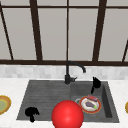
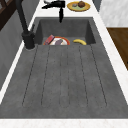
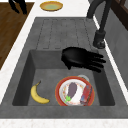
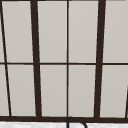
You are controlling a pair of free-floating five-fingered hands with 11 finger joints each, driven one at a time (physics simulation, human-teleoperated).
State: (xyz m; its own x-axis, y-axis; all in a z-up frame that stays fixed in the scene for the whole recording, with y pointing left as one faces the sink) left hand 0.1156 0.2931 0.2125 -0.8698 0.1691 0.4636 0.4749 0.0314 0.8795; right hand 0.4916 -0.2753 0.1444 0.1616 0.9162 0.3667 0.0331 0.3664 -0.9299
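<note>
The right hand hangs in the air over the deep basin of the sink, its fingers stretched out flat and holding nothing. From the right side view the same hand lies palm down with its fingertips toward the tap, just short of the tap's base and not touching it. Directly beneath and a little in front of this hand sits a red-rimmed plate on the basin floor. On the plate lie a dark purple eggplant with a green stem end and, beside it on the tap side, a reddish block that may be a sponge or a wrapped bar; it is too blurred to tell which. The plate rests flat, so what is on it stays put, and the open hand is well placed above it without any contact.

Further from the hand, toward the sink's front wall, a banana lies on the basin floor, apart from the plate.

The left hand floats near the front edge of the ribbed draining side, well apart from the right hand; its fingers look loosely curled downward with nothing in them. A large red ball shows in the front view between the two hands. On the counter beyond each end of the sink stands a yellow dish, the one past the right hand carrying small food items.
</note>
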